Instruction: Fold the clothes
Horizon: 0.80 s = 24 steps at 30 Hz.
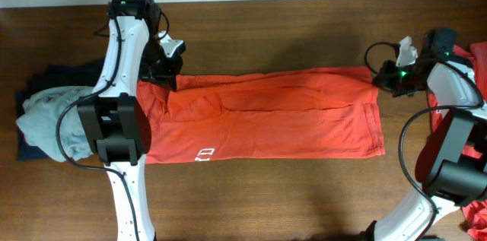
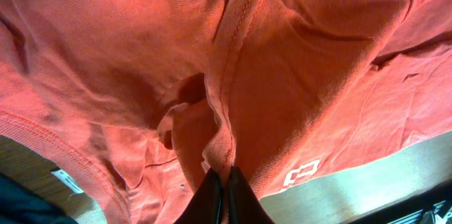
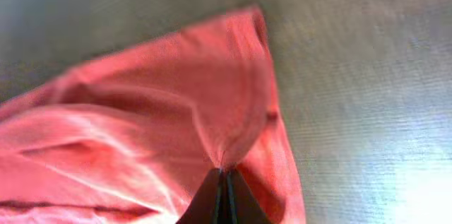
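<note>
An orange-red T-shirt (image 1: 266, 115) lies stretched lengthwise across the wooden table, folded into a long band, with white lettering near its lower left edge. My left gripper (image 1: 169, 81) is shut on the shirt's upper left corner; in the left wrist view the jaws (image 2: 224, 178) pinch a hemmed fold of the fabric (image 2: 141, 61). My right gripper (image 1: 378, 80) is shut on the shirt's upper right corner; in the right wrist view the jaws (image 3: 223, 174) pinch a peak of the cloth (image 3: 162, 125), lifted slightly off the table.
A pale grey garment (image 1: 47, 123) lies on a navy one (image 1: 53, 74) at the left edge. More orange-red cloth (image 1: 475, 66) sits at the right edge, behind the right arm. The wooden table (image 1: 266, 195) runs along the front.
</note>
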{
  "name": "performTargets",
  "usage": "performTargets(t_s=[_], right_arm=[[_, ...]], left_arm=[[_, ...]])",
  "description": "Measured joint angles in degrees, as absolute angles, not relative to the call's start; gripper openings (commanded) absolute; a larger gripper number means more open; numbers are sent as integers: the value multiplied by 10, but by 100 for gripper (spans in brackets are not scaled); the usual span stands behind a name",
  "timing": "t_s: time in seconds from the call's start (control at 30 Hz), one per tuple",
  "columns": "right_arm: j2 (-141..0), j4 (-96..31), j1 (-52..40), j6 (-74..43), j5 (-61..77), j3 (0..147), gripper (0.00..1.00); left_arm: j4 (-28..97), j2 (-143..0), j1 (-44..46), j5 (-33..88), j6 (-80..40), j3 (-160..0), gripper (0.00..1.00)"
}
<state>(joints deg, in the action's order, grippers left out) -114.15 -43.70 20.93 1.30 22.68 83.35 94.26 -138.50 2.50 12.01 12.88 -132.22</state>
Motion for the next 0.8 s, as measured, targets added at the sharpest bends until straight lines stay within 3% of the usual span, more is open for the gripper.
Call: performTargets(t_s=[0.7,0.8], right_arm=[[-1141,-493,209,13,180,834,9],[-1141,-493,209,13,180,834,9]], left_arm=[[955,-1385,10,-13,140,-1322,6],[961,-1385,-8,-25,146,-1322,11]])
